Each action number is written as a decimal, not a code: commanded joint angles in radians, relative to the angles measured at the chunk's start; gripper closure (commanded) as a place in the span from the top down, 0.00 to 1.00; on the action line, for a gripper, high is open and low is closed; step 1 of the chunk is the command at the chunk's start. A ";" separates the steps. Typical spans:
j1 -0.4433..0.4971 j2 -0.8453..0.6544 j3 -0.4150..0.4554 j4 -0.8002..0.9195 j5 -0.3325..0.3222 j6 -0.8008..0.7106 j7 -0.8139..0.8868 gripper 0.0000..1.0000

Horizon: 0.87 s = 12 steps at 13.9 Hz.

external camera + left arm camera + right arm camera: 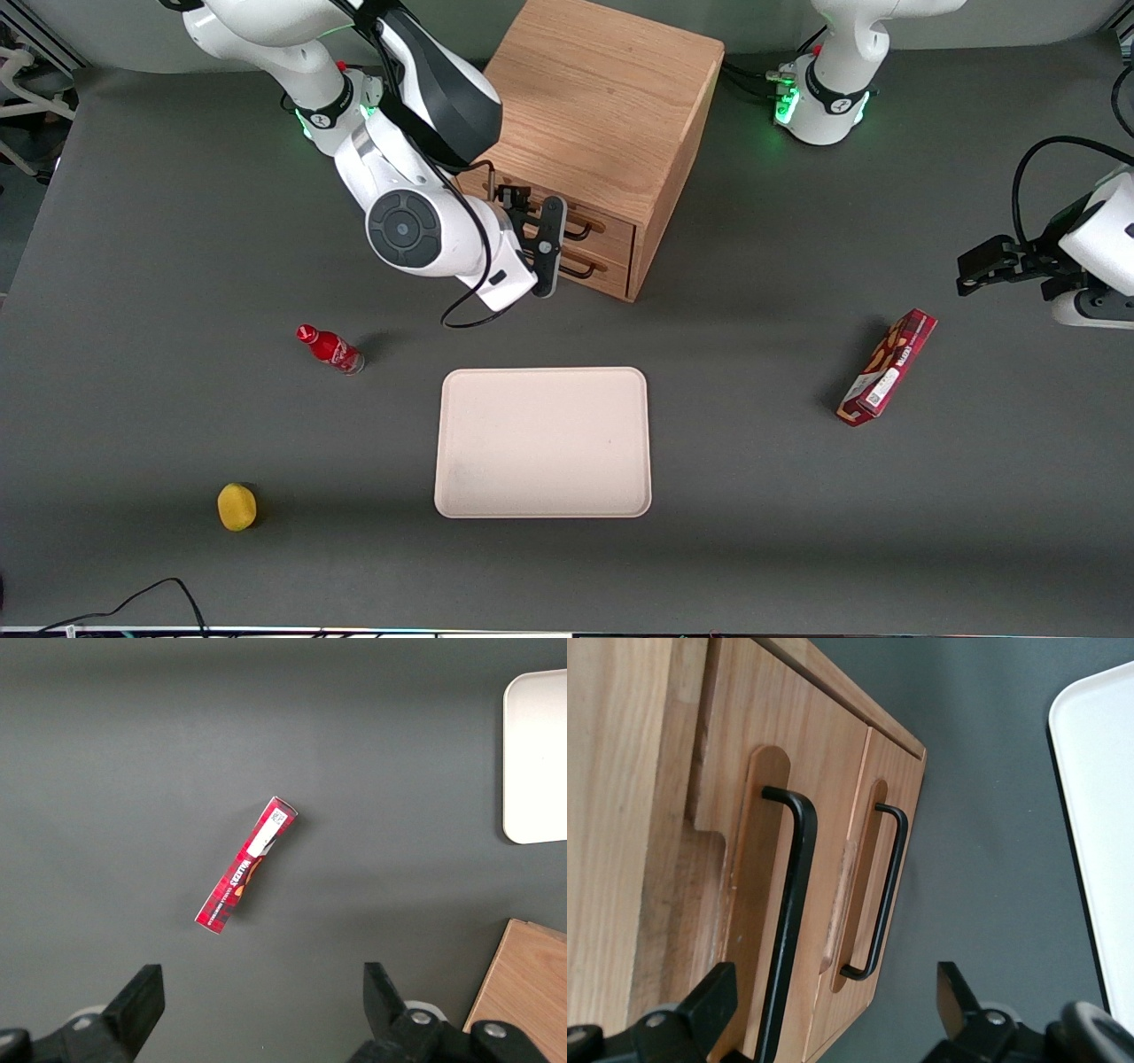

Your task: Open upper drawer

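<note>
Oak upper drawer (799, 780) half hidden by spread-fingered gripper (532, 232).

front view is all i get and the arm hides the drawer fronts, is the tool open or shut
observer: open. In the right wrist view, the tool has its fingers spread wide, with nothing clamped between them.
operator: lined up with the upper handle
observer: only partly. The black handle of the upper drawer passes close beside one finger and is not centred in the gap.
operator: where's the lower one then
observer: the handle of the lower drawer ends level with the middle of that gap, so both bars fall within the fingers' spread.
</note>
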 commanded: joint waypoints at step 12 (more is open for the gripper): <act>0.046 0.011 -0.007 -0.053 0.010 0.073 0.030 1.00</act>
